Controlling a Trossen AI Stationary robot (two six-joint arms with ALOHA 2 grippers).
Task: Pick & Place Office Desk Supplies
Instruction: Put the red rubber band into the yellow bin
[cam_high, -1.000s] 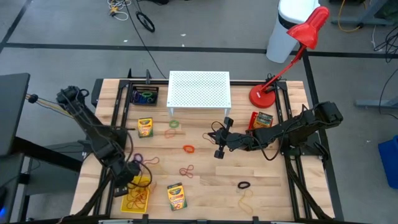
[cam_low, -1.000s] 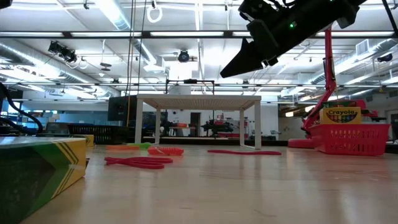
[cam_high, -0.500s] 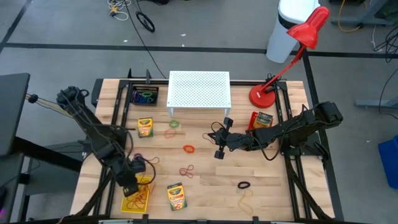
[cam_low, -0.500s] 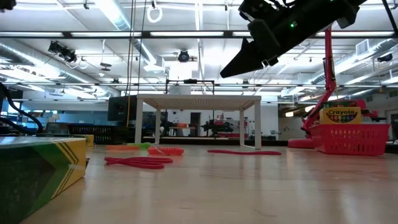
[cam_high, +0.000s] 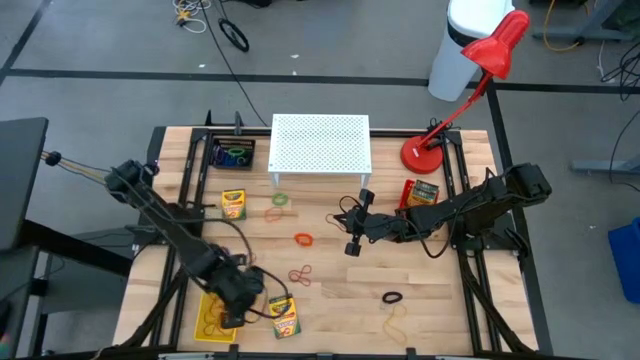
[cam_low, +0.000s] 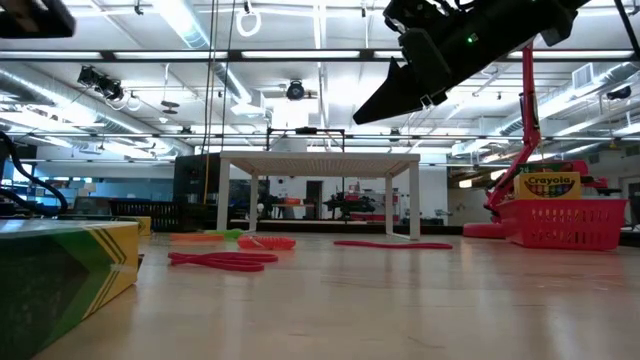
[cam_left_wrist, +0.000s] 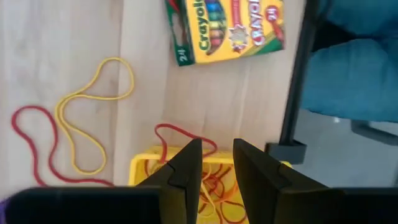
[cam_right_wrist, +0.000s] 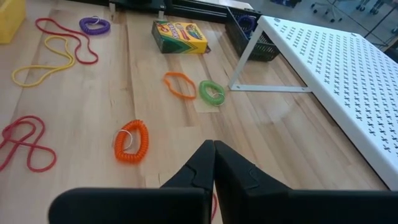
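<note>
The left end effector (cam_high: 240, 305) hangs over the front left part of the wooden worktop (cam_high: 440, 275), right above a small yellow tray (cam_left_wrist: 140, 167). Its two dark fingers (cam_left_wrist: 186, 163) stand a little apart, with a narrow gap between them, and they hold nothing. Thin red and yellow rubber bands (cam_left_wrist: 208, 186) lie in the tray under the fingers. Just beside the tray, more loose rubber bands (cam_left_wrist: 81, 121) lie on the wood. A crayon box (cam_high: 284, 316) lies close to this end effector, and another crayon box (cam_high: 233, 204) lies farther back.

The right end effector (cam_high: 352, 243) hangs above the middle of the worktop. Its fingers (cam_right_wrist: 208, 165) are pressed together and hold nothing. Below it lies an orange coil loop (cam_right_wrist: 132, 141). Farther on are an orange band (cam_right_wrist: 179, 85) and a green loop (cam_right_wrist: 212, 92), touching each other near a leg of the white stand (cam_high: 320, 143). A purple loop (cam_right_wrist: 94, 25) lies farther away. A black loop (cam_high: 392, 297) rests near the front edge. A red basket (cam_low: 558, 222) holds one more crayon box, next to the red lamp (cam_high: 470, 80).
</note>
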